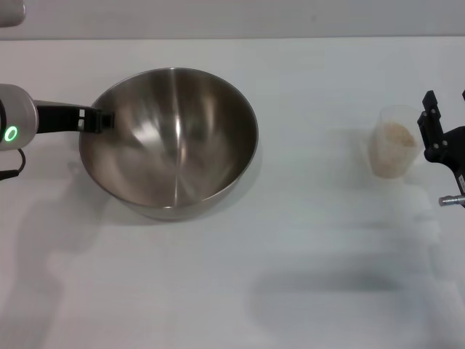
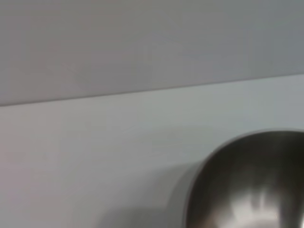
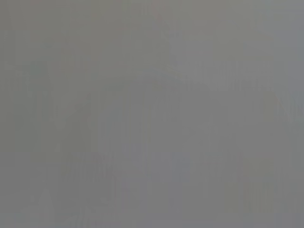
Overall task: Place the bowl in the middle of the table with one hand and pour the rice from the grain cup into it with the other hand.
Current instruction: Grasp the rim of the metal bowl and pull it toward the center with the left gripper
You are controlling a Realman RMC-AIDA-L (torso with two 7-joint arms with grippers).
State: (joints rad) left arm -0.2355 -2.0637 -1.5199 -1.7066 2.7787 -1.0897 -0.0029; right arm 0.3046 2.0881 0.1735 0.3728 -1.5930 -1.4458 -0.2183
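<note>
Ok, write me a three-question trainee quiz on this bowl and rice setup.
1. True or false: the steel mixing bowl already holds rice.
2. Which tool is at the bowl's rim? A) left tool B) right tool C) neither
3. Fill in: the rice sits inside the ____ on the white table.

Key:
1. False; the bowl's inside is bare, shiny metal.
2. A; it is open at the rim on the robot's left, while the right tool is beside the grain cup.
3. Grain cup.
</note>
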